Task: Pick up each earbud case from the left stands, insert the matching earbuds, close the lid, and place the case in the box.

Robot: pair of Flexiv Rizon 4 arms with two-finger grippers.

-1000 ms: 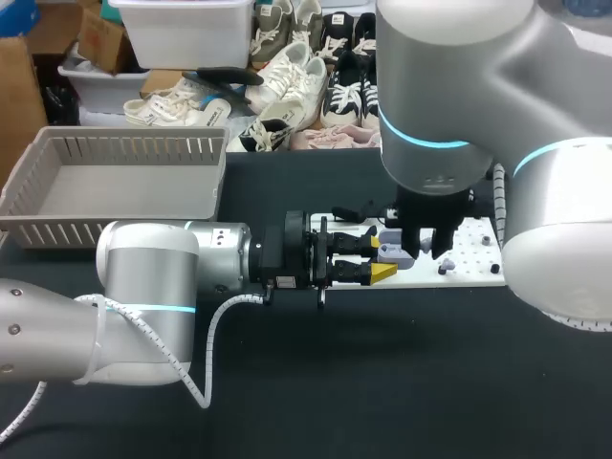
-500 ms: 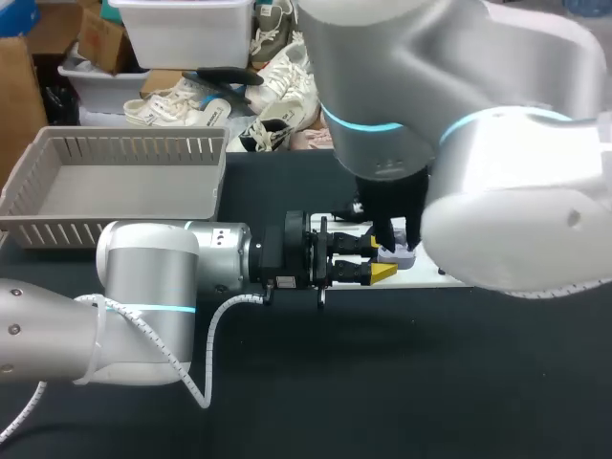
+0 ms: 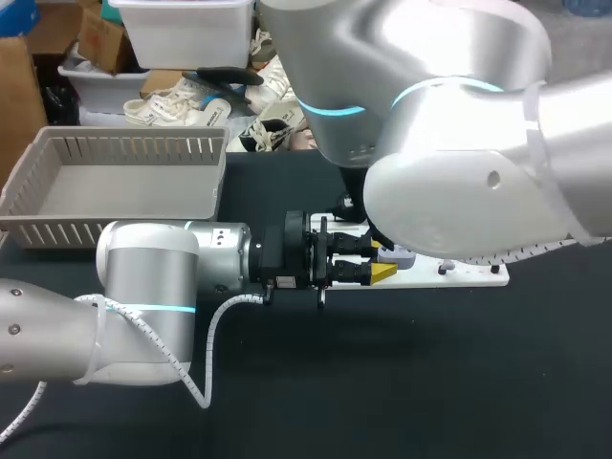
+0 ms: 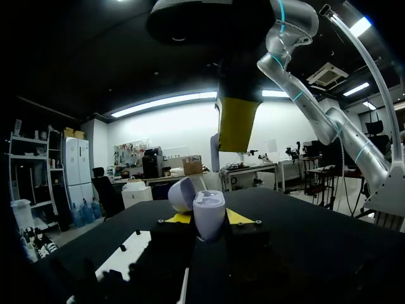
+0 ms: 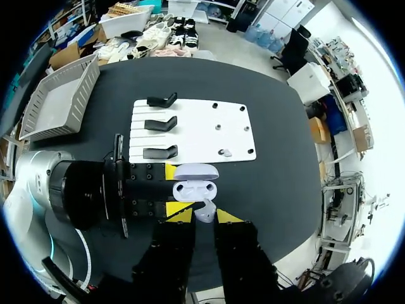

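- My left gripper point(image 5: 171, 190) is pinching the pale lilac plastic earbud case point(image 5: 195, 189) from both sides. The case has its lid open and sits just off the white perforated board point(image 5: 190, 130).
- My right gripper point(image 5: 204, 216) is nearly closed on a small pale earbud point(image 5: 204, 211), right above the case.
- Only the right wrist view shows the case's sockets and three black stands point(image 5: 158, 124) on the board. From the head camera, my right arm hides them, but not another earbud on the board.
- My left arm lies low and level, and my right arm points straight down.
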